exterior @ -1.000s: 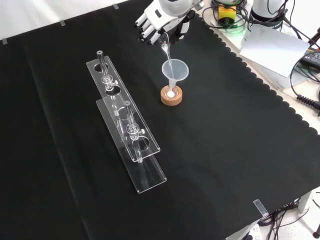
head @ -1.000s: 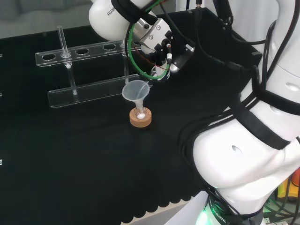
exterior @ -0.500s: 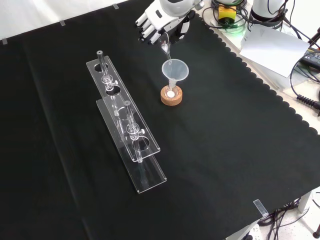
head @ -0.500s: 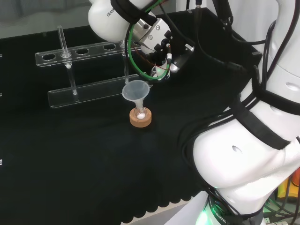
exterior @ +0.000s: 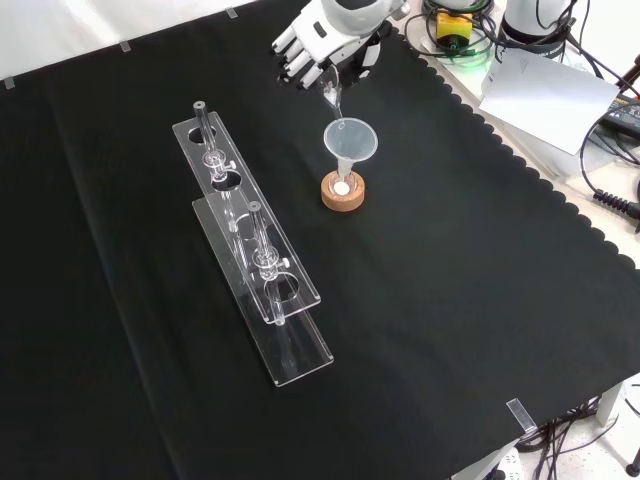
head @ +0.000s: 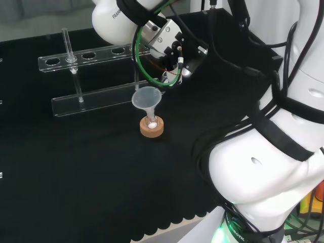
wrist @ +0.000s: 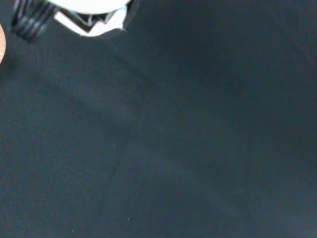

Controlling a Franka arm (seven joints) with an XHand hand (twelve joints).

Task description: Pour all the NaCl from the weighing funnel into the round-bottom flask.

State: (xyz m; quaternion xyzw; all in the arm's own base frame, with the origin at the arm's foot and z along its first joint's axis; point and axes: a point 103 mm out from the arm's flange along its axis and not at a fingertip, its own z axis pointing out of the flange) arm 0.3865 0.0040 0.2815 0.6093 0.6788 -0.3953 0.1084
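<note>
So the hand [exterior: 318, 38] is seen at the top of the front view, hanging over the far part of the black-clothed tabletop [exterior: 450, 300], with its fingers [exterior: 292, 60] curled and pointing down. A small clear weighing funnel [exterior: 329, 92] is pinched in them, tilted with its narrow tip aimed down at the wide mouth of a clear plastic funnel [exterior: 349, 141] just below. The tip is just above that funnel's rim; whether it actually touches can't be told.

The plastic funnel is seated upright in the neck of the round-bottom flask [exterior: 342, 186], which is parked on a cork ring [exterior: 343, 198]. A little heap of white powder [exterior: 342, 188] can be made out at the bottom of the flask. How much is left in the weighing funnel can't be told.

In the head view the same stack is found mid-cloth: cork ring [head: 152, 128], flask [head: 151, 122], funnel [head: 147, 97] on top, with the arm's wrist and green cable hanging just above and to the right.

A clear acrylic rack [exterior: 250, 245] is placed to the left of the flask in the front view, well apart from it, with a couple of glass tubes [exterior: 205, 135] standing in it.

In the wrist view, mostly dark cloth is seen, plus a blurred white bit of the hand [wrist: 91, 15].
</note>
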